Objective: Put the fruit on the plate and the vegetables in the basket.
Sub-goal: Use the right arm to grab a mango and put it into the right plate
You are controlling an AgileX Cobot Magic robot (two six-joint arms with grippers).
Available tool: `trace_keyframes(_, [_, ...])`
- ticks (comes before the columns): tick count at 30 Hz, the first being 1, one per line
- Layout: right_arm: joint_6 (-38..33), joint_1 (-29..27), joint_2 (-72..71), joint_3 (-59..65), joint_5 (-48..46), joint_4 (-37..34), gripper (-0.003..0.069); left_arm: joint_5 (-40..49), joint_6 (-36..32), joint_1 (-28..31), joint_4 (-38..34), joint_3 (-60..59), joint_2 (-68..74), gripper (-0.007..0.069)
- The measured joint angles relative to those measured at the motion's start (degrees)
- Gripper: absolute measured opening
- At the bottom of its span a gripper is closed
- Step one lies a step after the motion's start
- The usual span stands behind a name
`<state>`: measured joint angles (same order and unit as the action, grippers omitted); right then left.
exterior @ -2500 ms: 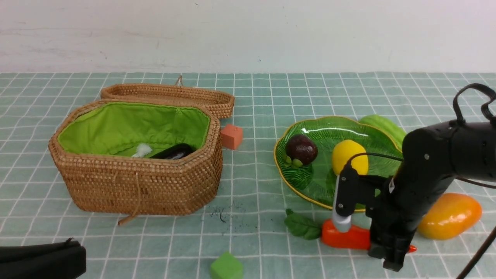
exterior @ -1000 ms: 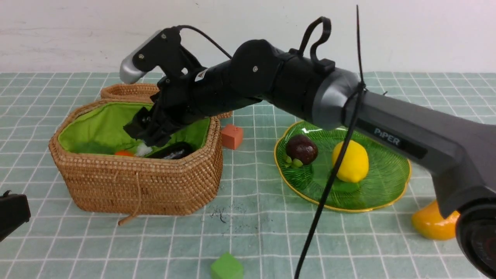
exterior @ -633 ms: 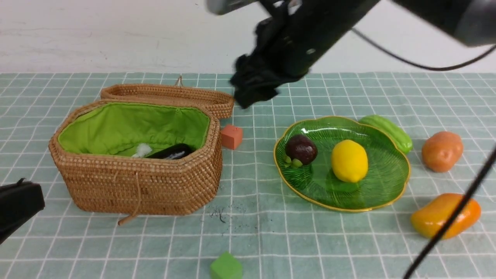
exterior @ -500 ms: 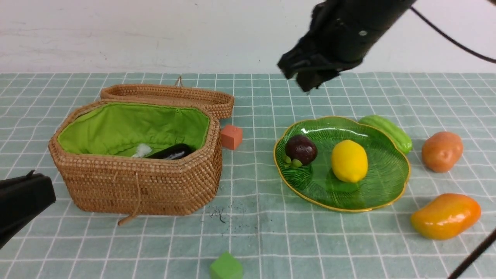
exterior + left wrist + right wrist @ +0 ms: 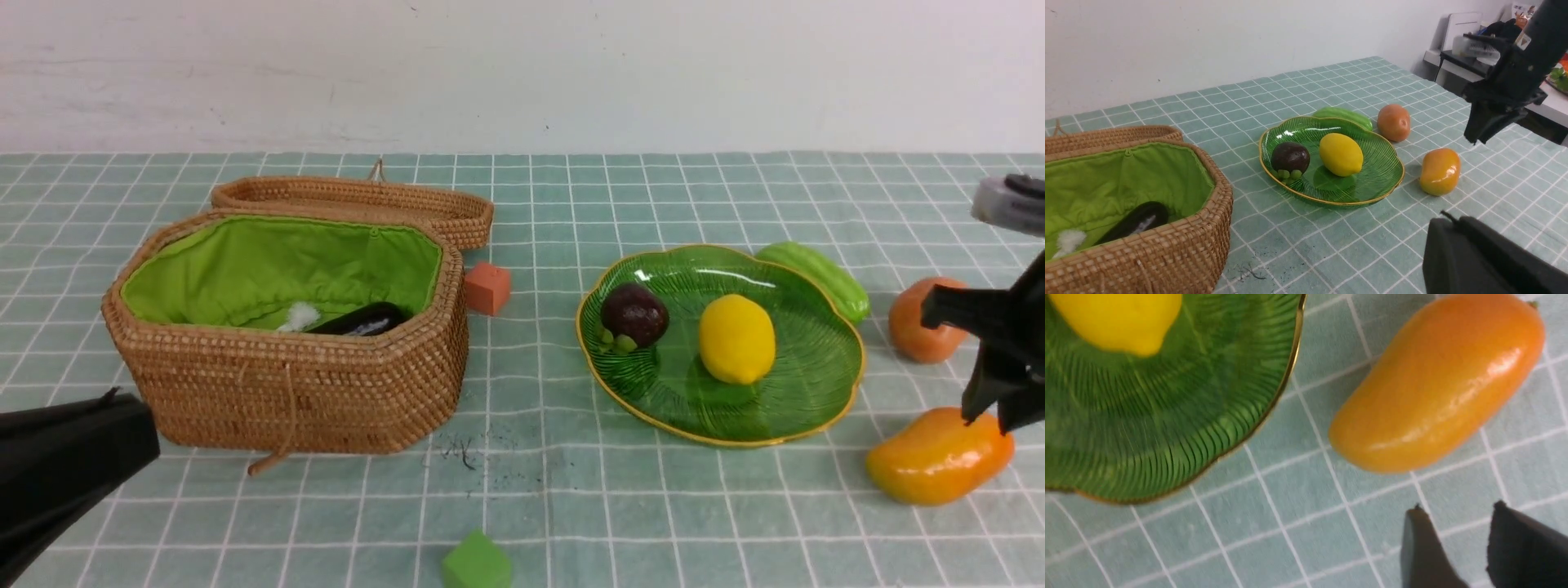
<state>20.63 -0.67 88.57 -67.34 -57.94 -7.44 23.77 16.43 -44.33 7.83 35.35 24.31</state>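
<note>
Two fruits plated, one not | basket (image 5: 294,392) well apart from your right gripper (image 5: 1457,510) | plate (image 5: 808,392) near its fingers (image 5: 1423,551), lemon (image 5: 736,339) and mangosteen (image 5: 635,314) on it | mango (image 5: 931,461) just beside their tips | fingers parted, empty | left gripper (image 5: 98,441): grip hidden, cannot tell

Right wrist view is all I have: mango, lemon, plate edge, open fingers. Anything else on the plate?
Observer: Yes, a mangosteen sits on the plate, beside the lemon.
Operator: Any vegetables outside the basket?
Observer: Two. A potato and a gourd lie on the cloth by the plate's far right side.
Operator: Basket state?
Observer: The basket has its lid open, and an eggplant shows inside on the green lining.
</note>
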Motion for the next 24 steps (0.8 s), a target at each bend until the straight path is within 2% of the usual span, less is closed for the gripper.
trace_keyframes(1, [0.22,-1.18,0.80,0.65,2.12,-1.10,0.0345,0.00,0.00,0.00,0.00,0.00,0.00,-0.0013])
trace_keyframes(4, [1.64,-4.83,4.45,1.44,5.99,-2.67,0.0574,0.17,-0.05,0.00,-0.09,0.00,0.00,-0.0013])
trace_keyframes(5, [2.12,-5.62,5.73,1.51,6.96,-2.83,0.0621,0.28,-0.11,0.00,-0.09,0.00,0.00,-0.0013])
trace_keyframes(7, [2.68,-6.76,8.21,1.51,8.62,-2.87,0.0666,0.46,-0.17,0.00,-0.14,0.00,0.00,-0.0013])
trace_keyframes(18, [2.63,-7.30,17.47,1.51,17.05,-5.53,0.0649,0.79,-0.17,0.00,-0.14,-0.05,0.00,-0.0013])
trace_keyframes(21, [1.48,-7.30,18.37,1.43,17.01,-5.66,0.0630,0.74,-0.17,0.00,-0.14,-0.05,0.00,-0.0013])
trace_keyframes(24, [-3.56,-7.30,18.49,1.43,16.71,-6.02,0.0590,0.85,-0.17,0.00,-0.14,-0.44,0.00,-0.0013])
